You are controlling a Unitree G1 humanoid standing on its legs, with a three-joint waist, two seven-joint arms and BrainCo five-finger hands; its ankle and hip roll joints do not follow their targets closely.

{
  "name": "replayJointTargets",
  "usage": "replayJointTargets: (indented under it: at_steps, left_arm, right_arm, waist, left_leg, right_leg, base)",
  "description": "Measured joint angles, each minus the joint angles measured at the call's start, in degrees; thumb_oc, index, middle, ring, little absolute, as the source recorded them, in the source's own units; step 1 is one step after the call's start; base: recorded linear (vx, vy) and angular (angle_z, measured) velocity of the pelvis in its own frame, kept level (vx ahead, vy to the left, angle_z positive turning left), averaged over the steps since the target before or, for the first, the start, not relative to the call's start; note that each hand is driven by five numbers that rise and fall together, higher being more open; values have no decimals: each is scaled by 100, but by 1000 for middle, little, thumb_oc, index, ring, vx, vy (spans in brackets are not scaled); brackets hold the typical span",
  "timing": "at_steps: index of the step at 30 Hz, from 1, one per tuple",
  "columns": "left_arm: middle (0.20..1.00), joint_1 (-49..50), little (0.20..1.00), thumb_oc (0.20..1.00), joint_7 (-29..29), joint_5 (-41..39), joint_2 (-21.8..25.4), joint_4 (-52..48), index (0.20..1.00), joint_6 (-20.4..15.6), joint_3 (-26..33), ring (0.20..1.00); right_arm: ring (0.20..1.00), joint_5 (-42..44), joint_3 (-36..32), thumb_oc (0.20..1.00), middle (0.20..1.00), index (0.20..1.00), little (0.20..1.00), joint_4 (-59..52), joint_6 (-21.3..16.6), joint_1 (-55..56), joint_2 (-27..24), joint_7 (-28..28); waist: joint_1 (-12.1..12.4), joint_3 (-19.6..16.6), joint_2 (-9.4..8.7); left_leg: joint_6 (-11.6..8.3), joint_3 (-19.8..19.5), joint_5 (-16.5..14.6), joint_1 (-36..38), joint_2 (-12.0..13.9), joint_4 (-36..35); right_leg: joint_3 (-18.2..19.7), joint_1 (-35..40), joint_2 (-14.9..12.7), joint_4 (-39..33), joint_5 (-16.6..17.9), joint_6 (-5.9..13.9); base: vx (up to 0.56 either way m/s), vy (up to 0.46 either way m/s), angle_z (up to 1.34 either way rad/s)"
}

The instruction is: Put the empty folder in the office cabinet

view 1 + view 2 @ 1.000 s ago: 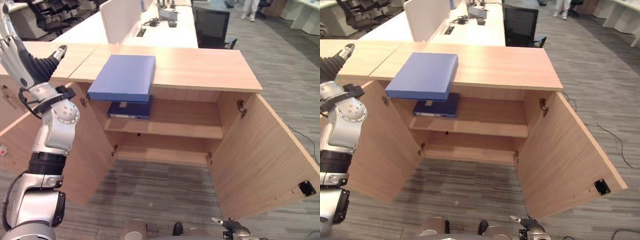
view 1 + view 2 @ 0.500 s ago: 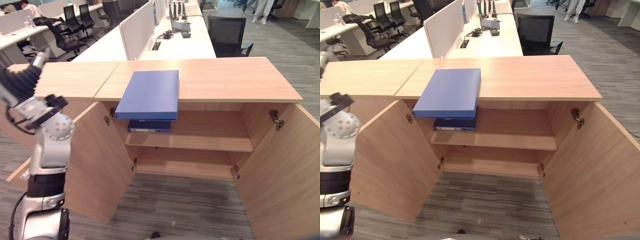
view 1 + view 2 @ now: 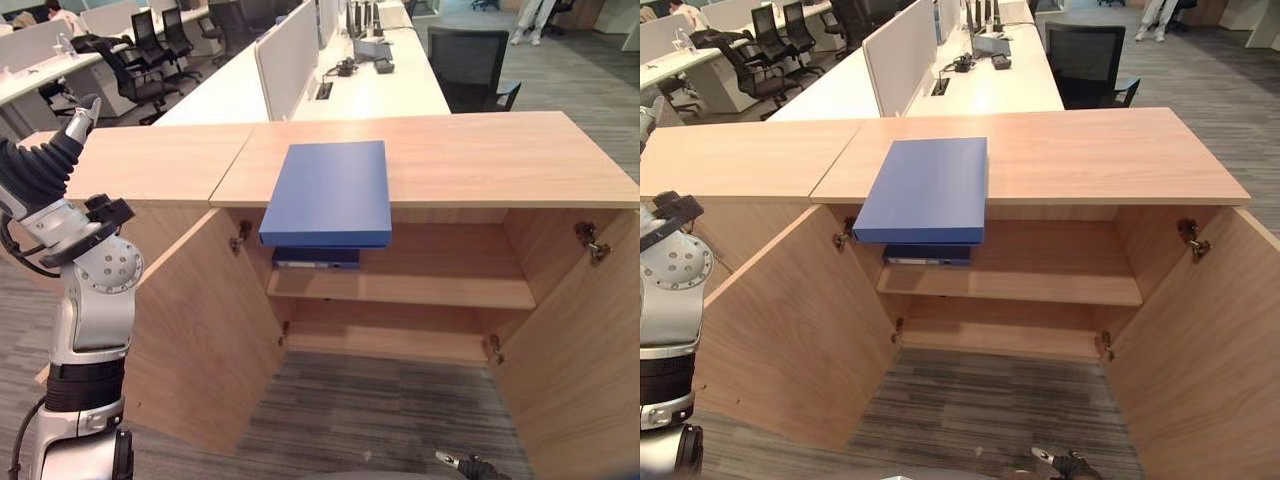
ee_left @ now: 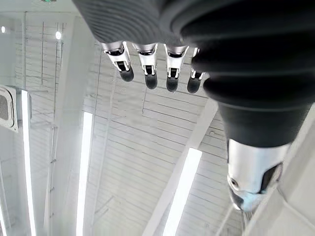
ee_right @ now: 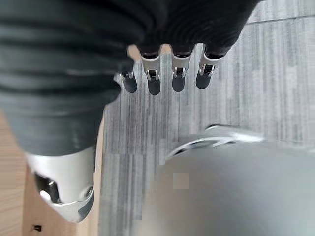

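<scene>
The left hand (image 3: 45, 165) is raised at the far left, cut off at the picture's edge, its thumb pointing up; in its own wrist view the fingers (image 4: 147, 69) hang loosely straight, apart from the thumb, with nothing in them. The right hand (image 5: 162, 73) is low near the floor, and its fingers too are relaxed and empty. The blue folder (image 3: 330, 190) lies flat on the counter (image 3: 480, 155) well to the right of the left hand, its near edge overhanging the open office cabinet (image 3: 400, 290). Beneath that overhang a second, darker folder (image 3: 315, 257) rests on the upper shelf, mostly hidden. Both cabinet doors (image 3: 790, 330) stand open; the right one is cut off.
</scene>
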Motion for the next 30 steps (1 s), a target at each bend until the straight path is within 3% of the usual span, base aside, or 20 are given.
replayJointTargets:
  at_steps: [2,4,5,6,8,10,12,17,20,21,22,25,26,27,28,29,30]
  left_arm:
    - [1000,36,1000,1000,-54,53,-100,41,1000,-17,-30,1000]
    - [1000,36,1000,1000,-98,53,-143,55,1000,-21,-94,1000]
    - [1000,39,1000,1000,-130,59,-148,57,1000,-29,-170,1000]
    - [1000,106,1000,1000,-232,67,-168,46,1000,-42,-201,1000]
    - [1000,469,1000,1000,-331,92,-222,2,1000,-112,-200,1000]
    - [1000,798,1000,1000,-473,96,-222,-126,1000,-207,-149,1000]
    - [1000,952,1000,1000,-626,101,-273,-235,1000,-317,-154,1000]
    - [1000,1119,1000,1000,-874,75,-517,-212,1000,-470,-361,1000]
    - [1000,1127,1000,1000,-1100,35,-520,-201,1000,-484,-604,1000]
    - [1000,1033,1000,1000,-1127,-109,-625,-172,1000,-543,-707,1000]
    - [1000,874,1000,1000,-1190,-199,-591,-196,1000,-615,-817,1000]
    - [1000,1344,1000,1000,-1301,-335,-565,-199,1000,-651,-804,1000]
    - [1000,1390,1000,1000,-1331,-364,-564,-226,1000,-696,-574,1000]
    - [1000,1405,1000,1000,-1342,-393,-554,-236,1000,-694,-528,1000]
    - [1000,1542,1000,1000,-1368,-404,-502,-256,1000,-696,-493,1000]
    - [1000,1832,1000,1000,-1420,-399,-394,-308,1000,-710,-380,1000]
    - [1000,2176,1000,1000,-1501,-398,-286,-376,1000,-697,-207,1000]
  right_arm:
    - [1000,0,5,1000,1000,1000,1000,-7,-2,-34,-4,-2]
    - [1000,2,14,1000,1000,1000,1000,-18,-5,-32,1,-3]
    - [1000,2,20,1000,1000,1000,1000,-26,-7,-32,11,-5]
    - [1000,2,12,1000,1000,1000,1000,-1,-4,13,48,-14]
    - [1000,1,8,1000,1000,1000,1000,-8,-13,89,43,-12]
    - [1000,1,5,1000,1000,1000,1000,-7,-11,117,50,-7]
    - [1000,1,18,1000,1000,1000,1000,-43,-17,88,10,-1]
    - [1000,1,29,1000,1000,1000,1000,-253,-44,72,-90,6]
    - [1000,1,27,1000,1000,1000,1000,-223,-53,47,-17,2]
    - [1000,2,-54,1000,1000,1000,1000,-229,-61,-6,-35,-3]
    - [1000,2,-44,1000,1000,1000,1000,-202,-49,-100,-11,-21]
    - [1000,1,-32,1000,1000,1000,1000,-102,-41,-43,-182,-77]
    - [1000,2,-139,1000,1000,1000,1000,-176,-91,-84,-333,-120]
    - [1000,2,-195,1000,1000,1000,1000,-160,-50,-143,-296,-135]
    - [1000,1,-195,1000,1000,1000,1000,-161,-17,-33,-198,-126]
    - [1000,1,-207,1000,1000,1000,1000,-169,-15,30,-159,-114]
    - [1000,1,-222,1000,1000,1000,1000,-179,-28,159,-160,-106]
  waist:
    - [-35,68,20]
    - [-105,128,16]
    - [-187,168,-101]
    - [-236,184,-210]
    - [-168,155,-123]
    - [-157,17,-8]
    - [-23,-51,67]
    - [2,-95,24]
    - [36,49,-234]
    - [22,183,-324]
    - [-26,361,-586]
    - [10,372,-621]
    - [13,318,-324]
    - [41,373,-253]
    - [-12,319,-387]
    - [-38,294,-390]
    - [-18,255,-297]
  left_leg:
    - [14,-67,40,-6,162,49]
    - [-61,-207,37,21,239,42]
    - [-124,-337,54,57,244,-4]
    - [-273,-437,8,199,243,-12]
    - [-540,-503,-150,420,454,-12]
    - [-653,-573,-202,445,663,-11]
    - [-760,-563,-166,518,899,51]
    - [-850,-712,-127,493,1102,122]
    - [-886,-836,-126,260,1124,527]
    - [-1081,-1006,-172,-447,1135,1410]
    - [-1132,-1054,-146,-997,1014,2078]
    - [-1030,-682,-155,-710,950,1198]
    - [-579,-698,-486,-481,788,858]
    - [-661,-672,-329,-408,843,565]
    - [-661,-643,-294,-334,729,446]
    - [-700,-585,-210,-134,721,269]
    - [-703,-600,-203,6,770,183]
  right_leg:
    - [7,-75,244,-660,182,53]
    - [335,-237,434,-1271,570,229]
    - [618,-177,506,-1639,834,207]
    - [630,-58,526,-1725,1224,91]
    - [538,274,720,-1999,1605,-115]
    - [460,591,959,-2520,1728,-171]
    - [425,647,1210,-2490,1730,-391]
    - [299,725,1400,-2494,1554,-483]
    - [164,731,1420,-2463,1494,-560]
    - [6,461,1438,-2049,1324,-789]
    - [-122,168,1211,-1622,1023,-877]
    - [-167,122,1279,-1573,974,-853]
    - [-114,-34,1399,-1550,910,-648]
    - [-105,-244,1400,-883,706,-709]
    - [-40,-166,1230,-631,486,-628]
    - [-17,19,1262,-837,450,-763]
    - [-10,213,1331,-1066,485,-682]
  base:
    - [86,-125,25]
    - [109,-128,39]
    - [113,-148,69]
    - [147,-172,59]
    - [230,-221,19]
    - [183,-208,9]
    - [139,-217,-2]
    - [68,-207,11]
    - [-101,-216,33]
    - [-79,-186,81]
    - [71,-51,99]
    - [63,25,16]
    - [181,90,-37]
    - [179,92,-23]
    - [190,110,-6]
    - [68,63,1]
    - [41,47,-8]
